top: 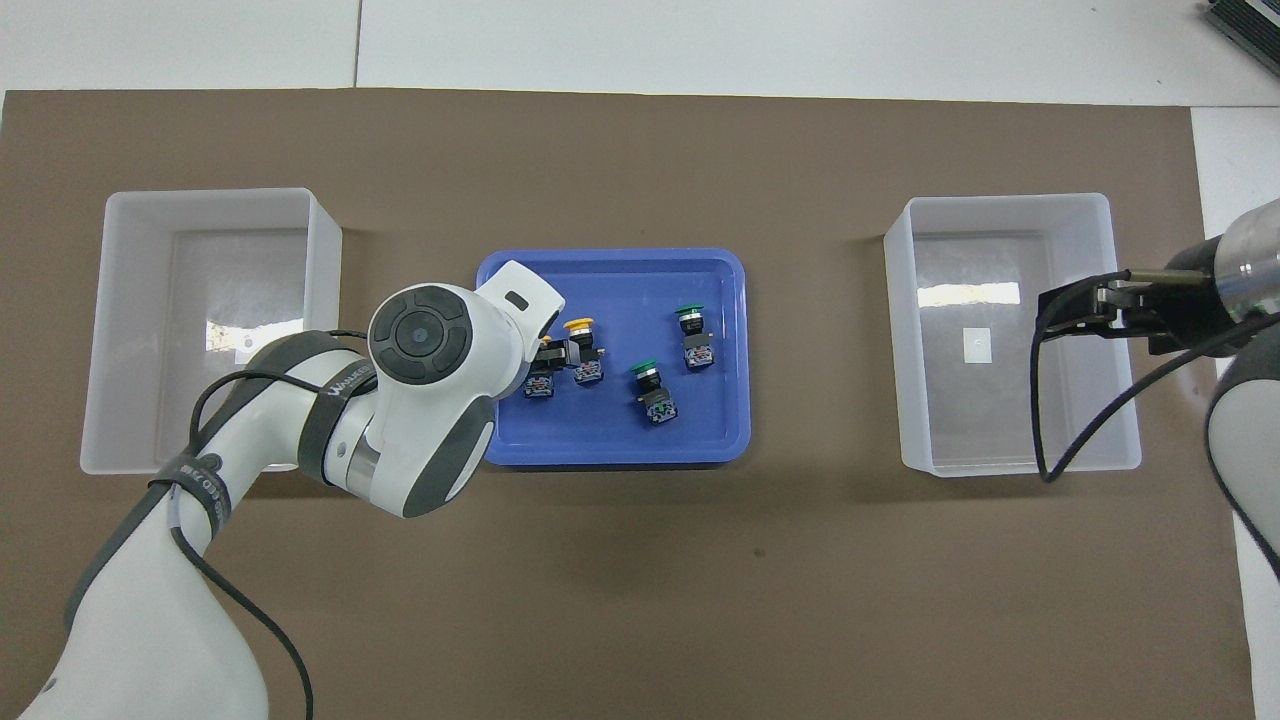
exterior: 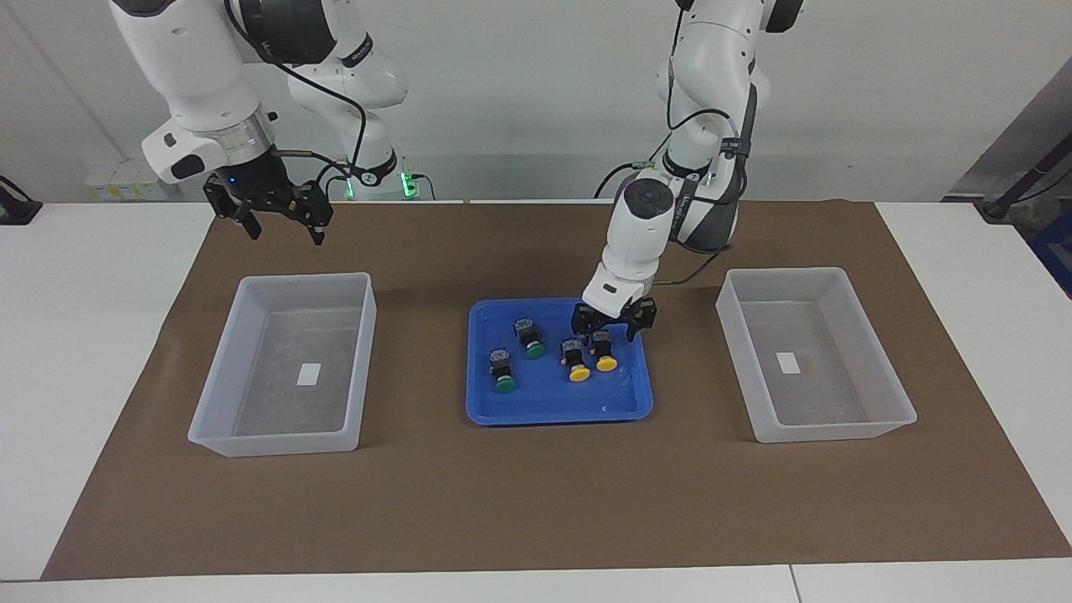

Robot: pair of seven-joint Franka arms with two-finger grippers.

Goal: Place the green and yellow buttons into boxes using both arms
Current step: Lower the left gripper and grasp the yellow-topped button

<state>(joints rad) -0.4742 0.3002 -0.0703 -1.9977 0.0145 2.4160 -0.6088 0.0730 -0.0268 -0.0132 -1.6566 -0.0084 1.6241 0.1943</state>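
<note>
Four buttons lie in the blue tray (exterior: 553, 404) in the middle of the mat: two green buttons (exterior: 530, 338) (exterior: 502, 372) and two yellow buttons (exterior: 576, 361) (exterior: 603, 352). My left gripper (exterior: 611, 332) is open and low over the tray, its fingers on either side of the yellow button toward the left arm's end. I cannot tell whether it touches the button. In the overhead view its wrist hides the gripper and part of one yellow button (top: 540, 378). The other yellow button (top: 581, 348) and the green buttons (top: 692, 336) (top: 652, 391) show. My right gripper (exterior: 283, 228) is open and empty, raised over the mat.
Two clear plastic boxes stand on the brown mat, one (exterior: 276, 435) toward the right arm's end and one (exterior: 829, 427) toward the left arm's end, each with a white label inside. In the overhead view the right gripper (top: 1065, 308) covers part of its box (top: 900, 330).
</note>
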